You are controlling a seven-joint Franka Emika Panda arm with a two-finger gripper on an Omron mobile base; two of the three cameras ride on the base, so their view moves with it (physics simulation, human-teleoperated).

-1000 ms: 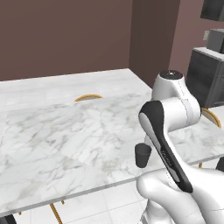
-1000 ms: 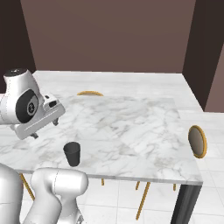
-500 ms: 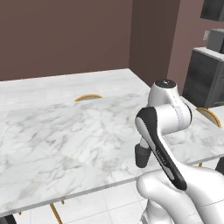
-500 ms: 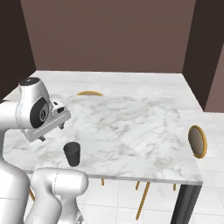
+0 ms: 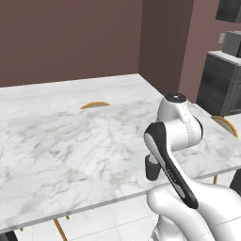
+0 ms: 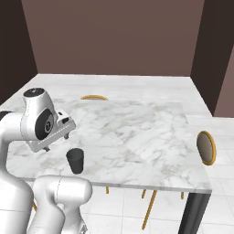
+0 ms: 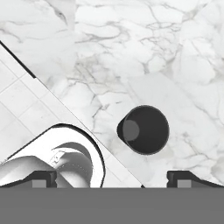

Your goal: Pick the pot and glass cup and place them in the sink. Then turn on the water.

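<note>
The glass cup [image 6: 75, 161] is a small dark tumbler standing upright near the front edge of the white marble table [image 6: 137, 132]. In the left base view my own arm half hides the cup [image 5: 151, 169]. The hand view looks down into the cup [image 7: 144, 129], which lies a little right of centre. My gripper [image 7: 114, 178] hangs above the table's edge. It is open, with its two dark fingertips [image 7: 41, 177] far apart and nothing between them. The cup stands apart from both tips. The pot and the sink are out of view.
Round wooden chair backs rise at the table's far side [image 6: 93, 97] and right end [image 6: 205, 147]. A dark cabinet [image 5: 221, 80] stands at the right. White tiled floor [image 7: 17, 109] lies below the table's front edge [image 7: 65, 109]. Brown walls close the back.
My hand has come down and shifted slightly toward the cup. The cup has stayed where it was, and the jaws have stayed wide.
</note>
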